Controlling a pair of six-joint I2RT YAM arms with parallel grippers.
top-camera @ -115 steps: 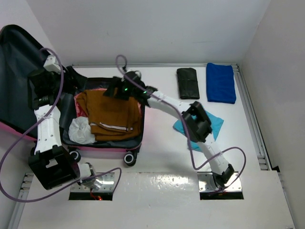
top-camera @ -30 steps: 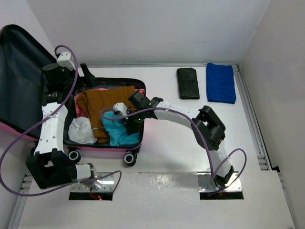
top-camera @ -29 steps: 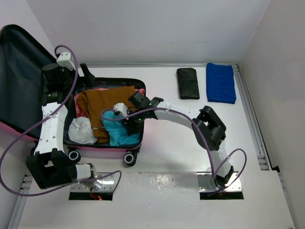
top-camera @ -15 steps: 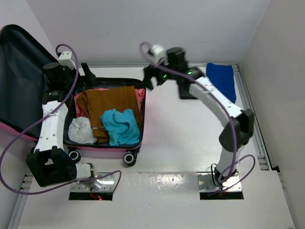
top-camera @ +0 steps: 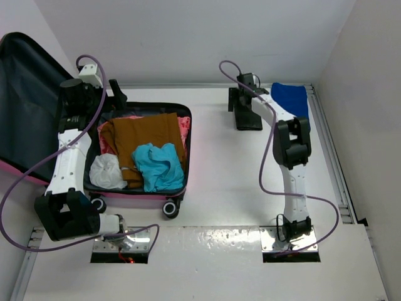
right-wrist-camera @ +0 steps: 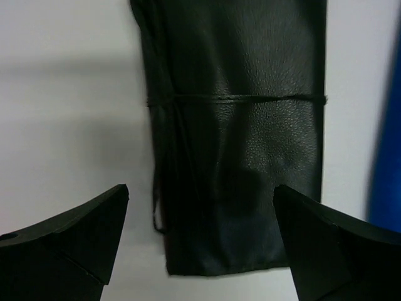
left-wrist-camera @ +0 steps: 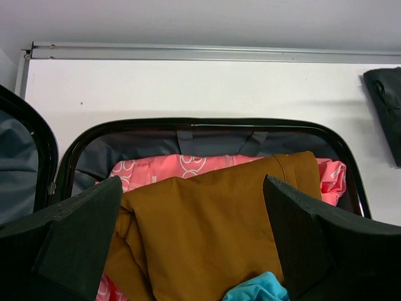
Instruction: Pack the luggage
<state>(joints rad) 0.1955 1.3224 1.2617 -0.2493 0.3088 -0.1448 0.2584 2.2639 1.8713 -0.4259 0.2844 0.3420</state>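
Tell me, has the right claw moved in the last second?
Yes. The right gripper left the luggage and crossed right, now over the black pouch beside the blue towel.

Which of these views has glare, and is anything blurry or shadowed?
Top external view: glare on the shiny metal plate at the near edge. Right wrist view: the black leather-like folded pouch is slightly soft, the right tool dark and blurred, a grey shadow band on the white tabletop. Left wrist view: the brown folded garment is crisp, the left tool blurred.
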